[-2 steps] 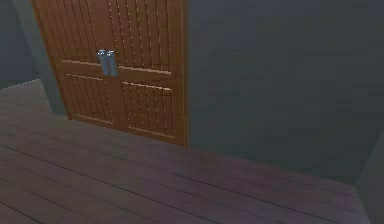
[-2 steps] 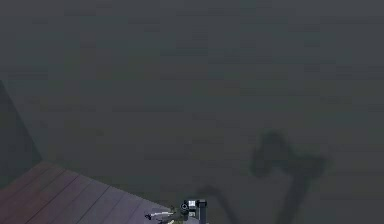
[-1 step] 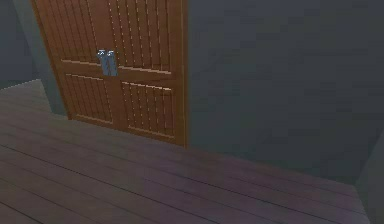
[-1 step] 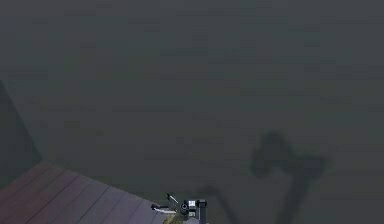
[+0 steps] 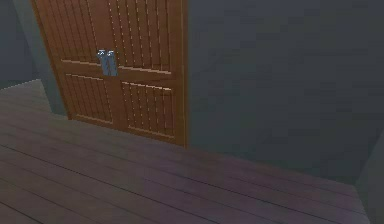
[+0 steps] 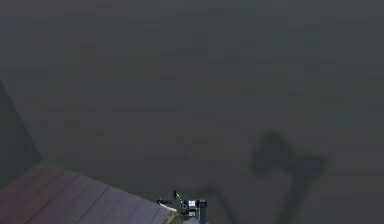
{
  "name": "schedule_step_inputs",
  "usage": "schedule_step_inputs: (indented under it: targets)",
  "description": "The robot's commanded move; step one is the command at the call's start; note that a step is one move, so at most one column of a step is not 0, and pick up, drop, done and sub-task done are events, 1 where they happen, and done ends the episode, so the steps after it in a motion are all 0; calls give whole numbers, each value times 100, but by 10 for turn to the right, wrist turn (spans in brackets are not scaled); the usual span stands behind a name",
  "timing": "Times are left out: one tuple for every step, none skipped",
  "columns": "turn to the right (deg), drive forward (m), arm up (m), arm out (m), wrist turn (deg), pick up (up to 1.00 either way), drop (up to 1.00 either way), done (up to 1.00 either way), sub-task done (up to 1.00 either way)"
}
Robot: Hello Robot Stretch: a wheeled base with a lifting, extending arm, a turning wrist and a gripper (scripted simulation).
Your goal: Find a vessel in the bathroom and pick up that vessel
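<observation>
Vessel whereabouts: we cannot tell from here, so we cannot judge whether the task is at the search stage or past it, pick already made. Upper left of the forward view has a brown wooden panelled double door (image 5: pixel 120 65), leaves together, with a pair of small silver metal handles (image 5: pixel 107 62) at the seam. A plain dark grey-green wall (image 5: pixel 280 80) takes the right of that frame and a dark purplish plank floor (image 5: pixel 150 180) runs across the bottom. In the arm side view the small dark two-finger gripper (image 6: pixel 172 204) sits at the bottom edge near centre, with two white marker squares (image 6: pixel 192 207) just right of it. Beside it we see part of a yellow-brown object at the bottom edge, so we read it as holding that; how firmly, we cannot tell. Risks as we see them: (1) the door is closed, and driving at it could mean a base collision or a stall; (2) the wall looks near on the arm side, so a base turn could swing the gripper into it; (3) any arm extension carried through a doorway could snag the frame.
</observation>
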Motion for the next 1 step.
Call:
schedule_step_inputs:
  targets:
    - [0, 0, -30, 0, 0, 0, 0, 0, 0]
